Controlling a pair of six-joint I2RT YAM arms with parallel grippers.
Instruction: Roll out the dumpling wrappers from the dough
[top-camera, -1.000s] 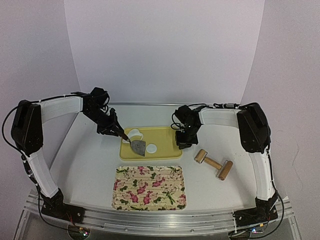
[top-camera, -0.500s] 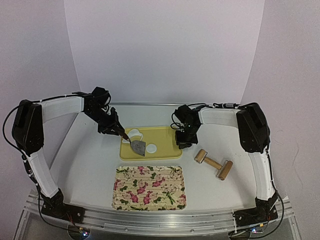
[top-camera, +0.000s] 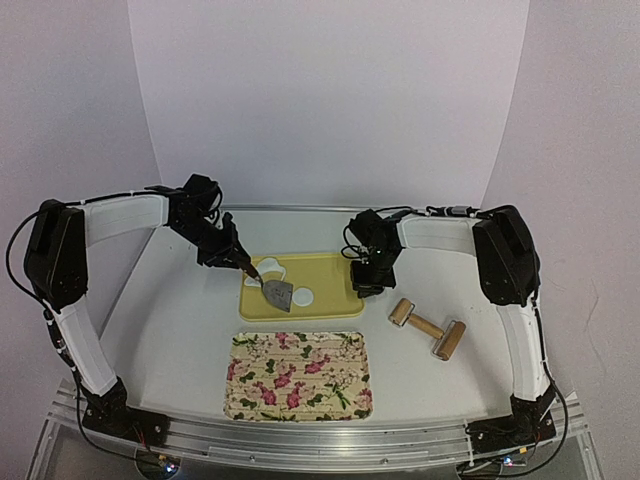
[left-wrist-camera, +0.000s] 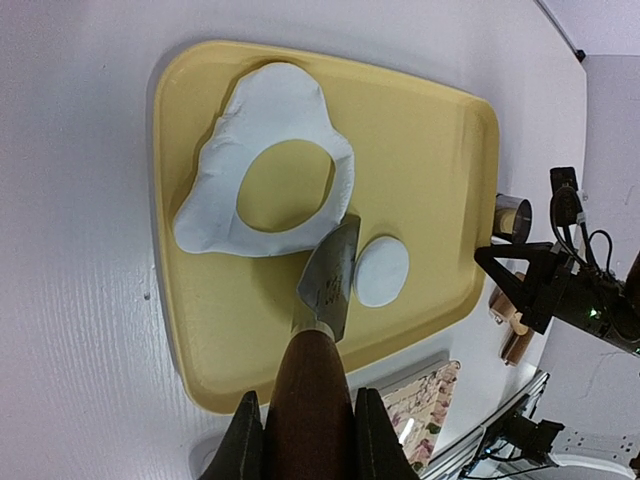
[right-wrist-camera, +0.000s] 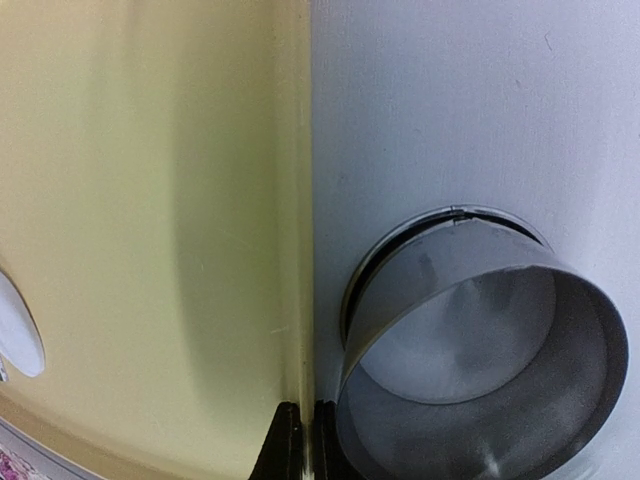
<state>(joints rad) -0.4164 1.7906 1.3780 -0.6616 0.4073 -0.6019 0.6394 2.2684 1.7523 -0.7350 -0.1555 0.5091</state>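
Note:
A round white dumpling wrapper (left-wrist-camera: 381, 271) lies flat on the yellow tray (left-wrist-camera: 430, 160). Beside it is the leftover dough sheet (left-wrist-camera: 215, 190) with a round hole. My left gripper (left-wrist-camera: 305, 400) is shut on the brown wooden handle of a spatula. The spatula's metal blade (left-wrist-camera: 330, 280) rests on the tray between the sheet and the wrapper, touching the wrapper's edge. In the top view the blade (top-camera: 278, 292) sits just left of the wrapper (top-camera: 303, 296). My right gripper (right-wrist-camera: 303, 408) is shut on the tray's right rim (right-wrist-camera: 295, 250).
A metal ring cutter (right-wrist-camera: 470, 340) stands on the table right beside the right gripper, just outside the tray. A wooden rolling pin (top-camera: 427, 328) lies on the table to the right. A floral tray (top-camera: 300, 375) sits in front of the yellow one.
The left gripper and its spatula have edged slightly to the right over the tray. The right arm has not moved.

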